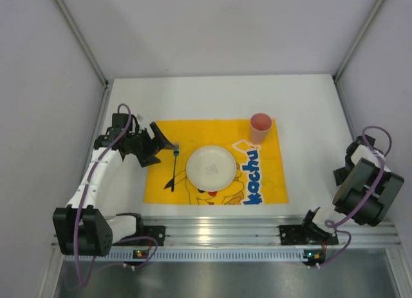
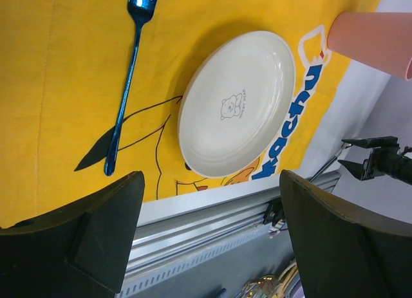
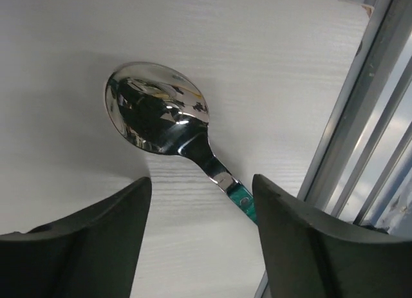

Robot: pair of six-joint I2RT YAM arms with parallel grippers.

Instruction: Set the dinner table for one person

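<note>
2 arms sit at the near edge of the dinner table [image 1: 212,98], a plain white top that fills the floor of the enclosure. Near its middle lies a yellow cartoon-printed placemat [image 1: 270,182].

4 items show in these views. A white plate [image 1: 210,167] rests about centre on the placemat, with a small bear print in its well. A blue fork [image 1: 174,166] lies on the placemat to the left of the plate, close to it but not touching, its tines pointing away from the arms. A pink cup [image 1: 261,127] stands upright at the far right corner of the placemat. A shiny spoon [image 3: 158,111] with a teal handle lies bowl-up on bare white table, just beside the aluminium rail [image 1: 257,224]; only the right wrist view shows it clearly, as the arm covers it from above.

The left gripper [image 1: 161,150] hangs at the left edge of the placemat, near the fork's tines, with its jaws spread wide and nothing between them. The right gripper [image 3: 199,182] is over the spoon, far out at the table's right side and well apart from the placemat. Its jaws are also wide apart, with the spoon's neck running into the gap between them, and neither jaw presses on it.
</note>
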